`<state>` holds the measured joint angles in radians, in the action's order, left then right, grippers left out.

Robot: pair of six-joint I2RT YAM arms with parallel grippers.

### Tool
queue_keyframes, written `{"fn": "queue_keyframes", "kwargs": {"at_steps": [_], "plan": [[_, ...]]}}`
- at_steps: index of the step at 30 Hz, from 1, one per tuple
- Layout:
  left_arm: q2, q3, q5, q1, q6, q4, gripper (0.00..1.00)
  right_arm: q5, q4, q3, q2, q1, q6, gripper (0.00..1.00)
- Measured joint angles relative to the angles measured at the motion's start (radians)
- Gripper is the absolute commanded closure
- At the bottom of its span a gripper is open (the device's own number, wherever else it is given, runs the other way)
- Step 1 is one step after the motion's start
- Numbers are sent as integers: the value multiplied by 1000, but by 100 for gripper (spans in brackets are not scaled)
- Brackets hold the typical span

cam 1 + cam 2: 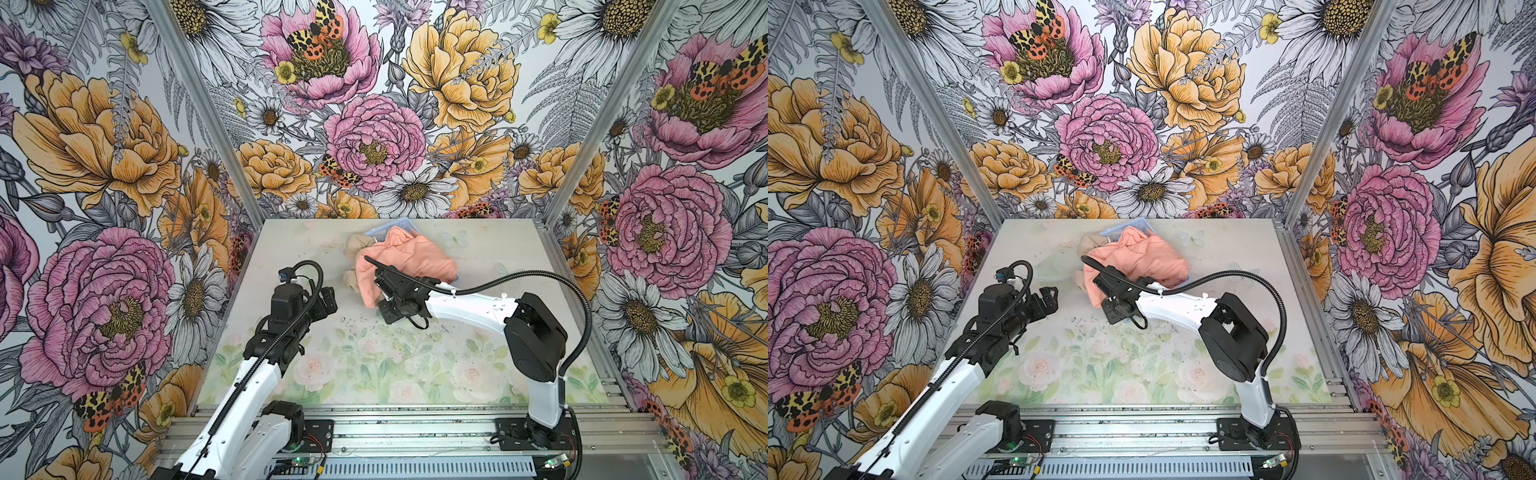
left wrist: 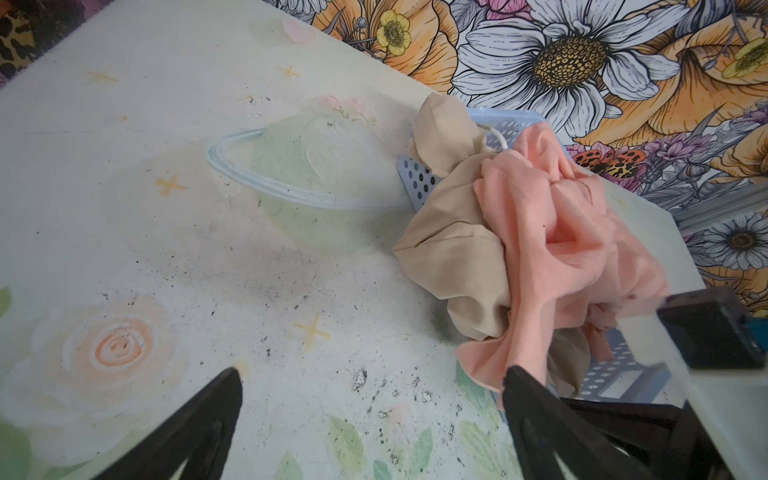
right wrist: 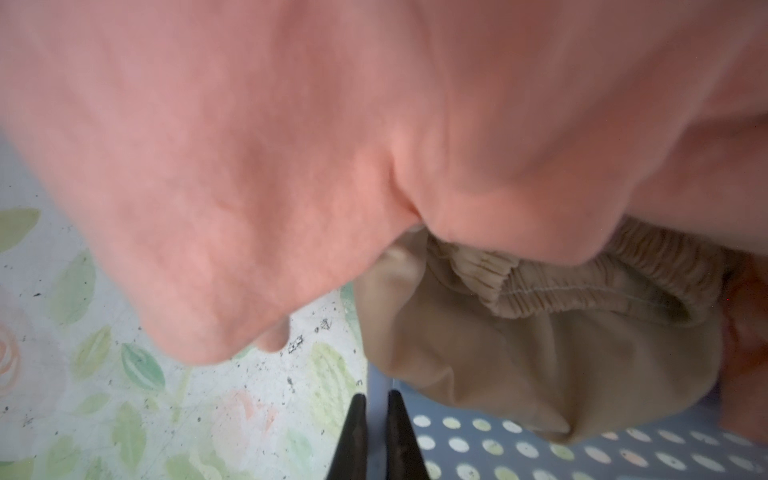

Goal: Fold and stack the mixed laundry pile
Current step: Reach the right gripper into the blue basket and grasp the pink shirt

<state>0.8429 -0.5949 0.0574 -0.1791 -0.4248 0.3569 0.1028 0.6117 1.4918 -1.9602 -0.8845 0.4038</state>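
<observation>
Nothing is folded yet. The peach T-shirt [image 2: 561, 232] and beige garment [image 2: 449, 257] lie crumpled together over the basket [image 2: 419, 183] at the far side of the surface [image 1: 374, 353]. Your right gripper [image 3: 375, 397] looks pinched shut on the basket's rim, and your left gripper [image 2: 374, 390] gapes wide and empty.

Place: I'm looking into a robot lab booth.
Walls: floral-print panels [image 1: 374, 137] on aluminium posts [image 1: 206, 108] box me in.
Base: slotted rails [image 1: 415, 428] carry the arm mounts [image 1: 536, 432].
Floor: rose-printed table [image 1: 374, 374].
</observation>
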Motion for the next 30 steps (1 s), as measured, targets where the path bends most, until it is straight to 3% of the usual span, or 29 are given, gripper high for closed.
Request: {"fn": "queue_keyframes", "kwargs": {"at_steps": [7, 15, 23, 30], "plan": [[-2, 0, 0, 0, 0, 6, 1, 25, 24, -128, 106, 72, -10, 100], [4, 0, 0, 0, 0, 6, 1, 70, 44, -277, 232, 344, -74, 100], [18, 0, -3, 0, 0, 5, 1, 83, 42, -260, 217, 645, -235, 100], [29, 0, -4, 0, -6, 5, 1, 105, 34, -140, 114, 790, -325, 100]]}}
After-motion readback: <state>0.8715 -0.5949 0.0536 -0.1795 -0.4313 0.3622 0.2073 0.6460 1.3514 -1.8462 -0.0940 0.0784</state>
